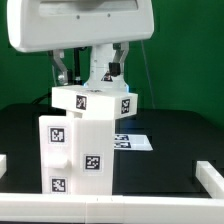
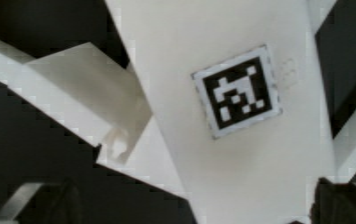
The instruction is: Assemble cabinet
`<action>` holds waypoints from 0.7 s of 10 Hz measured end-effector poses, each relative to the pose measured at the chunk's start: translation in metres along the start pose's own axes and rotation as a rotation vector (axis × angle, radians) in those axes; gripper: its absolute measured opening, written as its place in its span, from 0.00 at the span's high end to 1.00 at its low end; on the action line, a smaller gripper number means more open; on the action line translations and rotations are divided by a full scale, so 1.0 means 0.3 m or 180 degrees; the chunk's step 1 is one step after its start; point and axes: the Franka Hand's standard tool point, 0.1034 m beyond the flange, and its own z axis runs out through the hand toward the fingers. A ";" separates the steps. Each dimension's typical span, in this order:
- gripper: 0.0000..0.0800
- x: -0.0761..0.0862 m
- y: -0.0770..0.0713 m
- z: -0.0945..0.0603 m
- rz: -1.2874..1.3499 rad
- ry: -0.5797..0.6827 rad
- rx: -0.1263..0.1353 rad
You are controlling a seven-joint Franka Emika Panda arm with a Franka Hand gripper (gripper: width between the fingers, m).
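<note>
Exterior view: the cabinet stands upright on the black table, near the front white rail, as a tall white box with 3 marker tags visible on its 2 near faces. A separate top piece, bearing 3 visible tags, sits across its upper end, turned somewhat out of line with the body so that its corners overhang. The gripper is down at this top piece, under the robot arm; its fingers are spread wide and hold the piece. The marker board lies flat on the table just behind the cabinet, toward the exterior view's right.

Wrist view: the white top surface with 1 tag fills the frame between the 2 dark fingertips, which stand well apart on either side, holding it.

Judgement of progress: the body appears joined and the top is placed, so the task looks late-stage. What seems left is squaring or seating the skewed top piece; whether it is already locked cannot be told. No loose cabinet parts show elsewhere on the table.
</note>
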 end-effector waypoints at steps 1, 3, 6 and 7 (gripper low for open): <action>0.19 -0.014 -0.016 0.013 -0.0087 0.0021 -0.0018; 0.19 -0.018 -0.008 0.012 -0.0058 0.0019 -0.0021; 0.19 -0.019 -0.003 0.013 -0.0163 0.0026 -0.0049; 0.19 -0.018 -0.008 0.017 -0.0425 0.0090 -0.0145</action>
